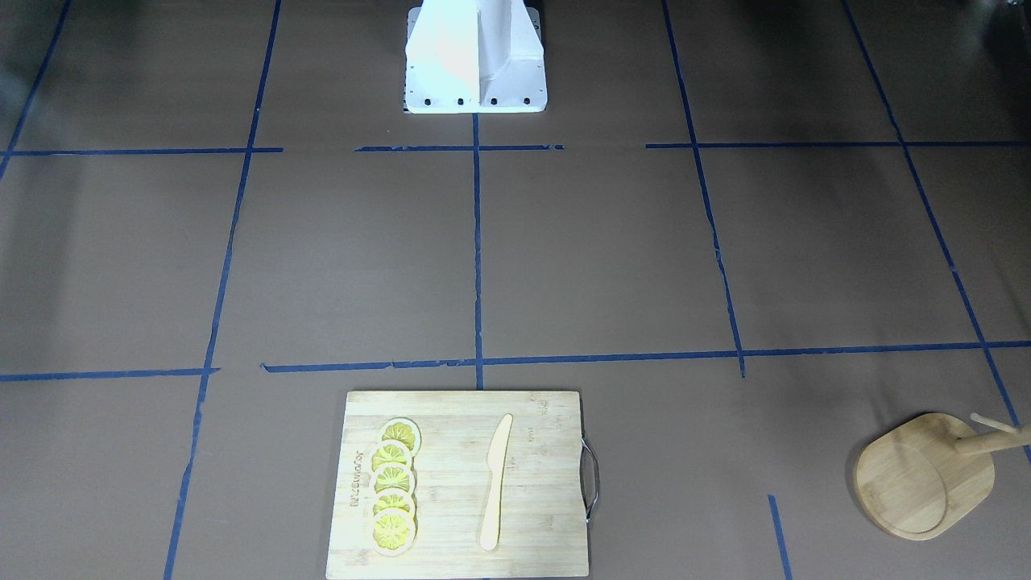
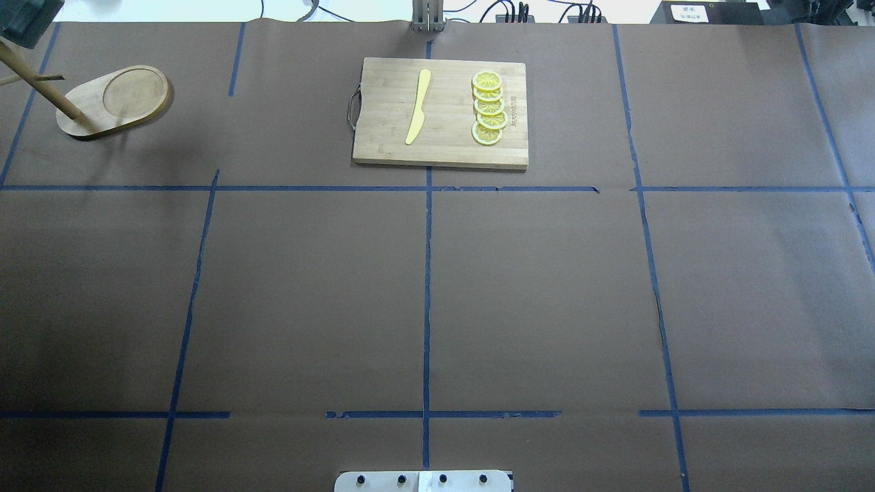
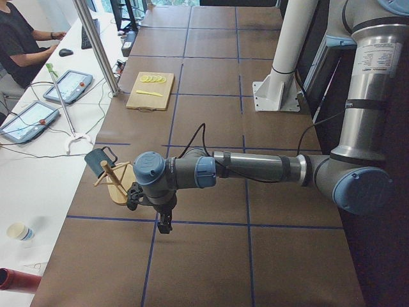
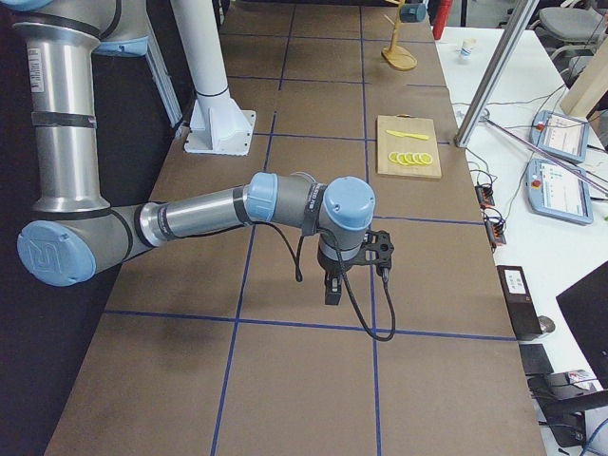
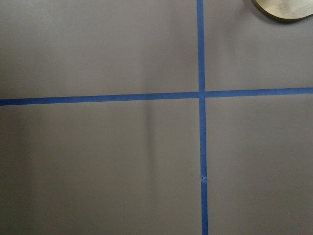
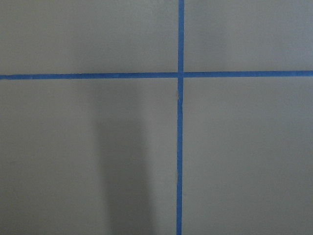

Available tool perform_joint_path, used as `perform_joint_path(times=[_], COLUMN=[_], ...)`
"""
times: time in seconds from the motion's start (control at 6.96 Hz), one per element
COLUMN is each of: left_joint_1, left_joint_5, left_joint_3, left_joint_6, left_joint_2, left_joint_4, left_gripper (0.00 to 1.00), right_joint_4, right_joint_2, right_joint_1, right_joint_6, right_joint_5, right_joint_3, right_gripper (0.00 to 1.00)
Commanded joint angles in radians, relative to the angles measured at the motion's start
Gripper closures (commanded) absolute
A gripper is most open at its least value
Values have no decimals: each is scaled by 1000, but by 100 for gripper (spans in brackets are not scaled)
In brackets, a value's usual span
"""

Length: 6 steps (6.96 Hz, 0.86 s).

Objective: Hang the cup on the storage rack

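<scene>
The cup (image 3: 97, 158) is a dark grey-blue mug that hangs high on the storage rack (image 3: 119, 184), handle turned towards the table. In the overhead view the cup (image 2: 24, 20) shows at the top left corner, above the rack's post and oval base (image 2: 113, 99). The cup (image 4: 411, 11) also shows small at the far end of the table, on the rack (image 4: 399, 57). My left gripper (image 3: 165, 225) points down over the bare table a short way from the rack, touching nothing. My right gripper (image 4: 330, 290) hangs over the table's other half. Both show only in side views, so I cannot tell their state.
A bamboo cutting board (image 2: 383, 147) with lemon slices (image 2: 489, 109) and a wooden knife (image 2: 418, 106) lies mid-table at the far edge. The white robot base (image 1: 475, 56) stands at the near edge. A person (image 3: 19, 38) sits at the side desk beside tablets.
</scene>
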Motion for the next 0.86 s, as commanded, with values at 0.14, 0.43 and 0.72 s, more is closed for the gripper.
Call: perform_joint_path(times=[0.14,0.43,0.72], left_joint_1=[0,0,0], left_joint_5=[-1,-3,-3], left_joint_3=[0,-2,0], left_joint_6=[0,-2,-2], left_joint_2=[-2,-2,-2], left_joint_4=[-4,-4,-4], left_gripper=[0,0,0], right_joint_4=[39,294,343], right_joint_2=[-41,-32,-34], right_joint_1=[5,2,2], right_joint_6=[-49,111,136], right_joint_5=[-51,-68,-65], right_joint_3=[-44,-157,-179], right_gripper=[0,0,0])
